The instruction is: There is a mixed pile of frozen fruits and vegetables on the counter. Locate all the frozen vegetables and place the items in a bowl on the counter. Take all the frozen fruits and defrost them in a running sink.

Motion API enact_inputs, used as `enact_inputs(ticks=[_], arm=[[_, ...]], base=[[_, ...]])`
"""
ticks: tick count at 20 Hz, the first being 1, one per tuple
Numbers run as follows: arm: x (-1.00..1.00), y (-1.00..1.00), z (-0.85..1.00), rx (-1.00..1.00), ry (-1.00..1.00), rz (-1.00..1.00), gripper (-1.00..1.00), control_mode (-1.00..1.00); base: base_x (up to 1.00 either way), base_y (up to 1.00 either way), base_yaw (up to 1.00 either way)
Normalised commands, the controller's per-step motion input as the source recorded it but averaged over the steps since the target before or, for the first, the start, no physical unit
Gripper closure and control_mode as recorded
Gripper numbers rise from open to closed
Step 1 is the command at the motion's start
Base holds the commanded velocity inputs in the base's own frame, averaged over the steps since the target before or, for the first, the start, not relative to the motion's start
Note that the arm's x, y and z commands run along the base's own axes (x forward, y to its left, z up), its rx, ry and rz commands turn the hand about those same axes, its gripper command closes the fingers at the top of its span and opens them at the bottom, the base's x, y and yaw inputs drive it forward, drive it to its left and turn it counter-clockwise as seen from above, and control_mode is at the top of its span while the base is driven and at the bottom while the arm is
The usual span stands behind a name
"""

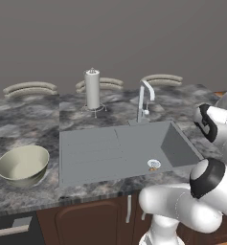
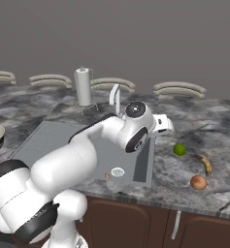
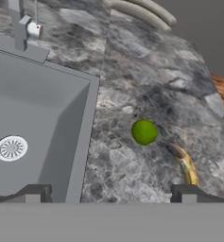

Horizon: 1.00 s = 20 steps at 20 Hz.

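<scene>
My gripper (image 3: 111,194) is open and holds nothing; it hangs over the counter (image 3: 132,71) just right of the sink (image 3: 38,104). A small lime-green ball (image 3: 144,131) lies on the counter ahead of the fingertips, also seen as the ball (image 2: 179,149) in the right base view. A reddish-brown oval lump (image 2: 198,182) rests nearer the counter's front edge. A small orange-brown lump (image 1: 153,168) sits in the sink basin beside the drain (image 1: 153,163). The pale cream-green bowl (image 1: 23,165) stands far left of the sink.
A curved yellow-brown banana-like piece (image 3: 184,163) lies right of the green ball. The chrome tap (image 1: 144,100) and a paper-towel holder (image 1: 92,90) stand behind the sink. Curved beige stool backrests line the back wall.
</scene>
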Motion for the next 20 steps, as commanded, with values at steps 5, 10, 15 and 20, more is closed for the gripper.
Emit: enact_inputs(ticks=[5, 10, 15, 20], arm=[[0.00, -0.35, 0.00, 0.00, 0.02, -0.13, -1.00, -1.00], [0.00, -0.20, 0.00, 0.00, 0.03, -0.07, -1.00, -1.00], [0.00, -0.12, 0.00, 0.00, 0.00, 0.00, -1.00, -1.00], [0.00, -0.22, 0.00, 0.00, 0.00, 0.00, -1.00, -1.00]], base=[[0.00, 0.00, 0.00], [0.00, 0.00, 0.00], [0.00, 0.00, 0.00], [0.00, 0.00, 0.00]])
